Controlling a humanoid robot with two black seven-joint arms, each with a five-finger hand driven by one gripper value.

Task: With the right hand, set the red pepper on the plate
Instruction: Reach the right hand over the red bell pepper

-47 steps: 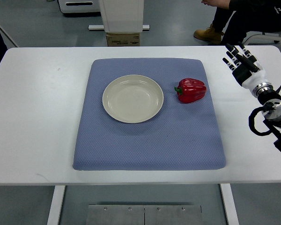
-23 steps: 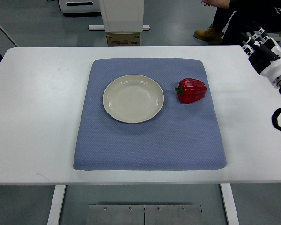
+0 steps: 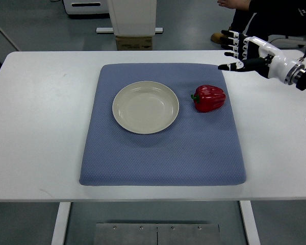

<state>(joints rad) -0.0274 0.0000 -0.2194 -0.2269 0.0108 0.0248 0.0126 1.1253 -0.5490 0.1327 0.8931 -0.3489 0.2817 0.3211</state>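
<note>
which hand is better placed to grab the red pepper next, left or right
Right. The right hand hovers open past the mat's far right corner, on the red pepper's side, and the pepper lies right of the plate. The left hand is out of view.

Even, bright overhead light fills the scene, and the white bench point(image 3: 41, 127) reads almost washed out but without hard glare. Shadows are soft and short: a faint one hugs the plate point(image 3: 145, 107) rim and the red pepper point(image 3: 209, 98). Focus is sharp across the centre; the right hand point(image 3: 239, 51) looks slightly soft.
</note>
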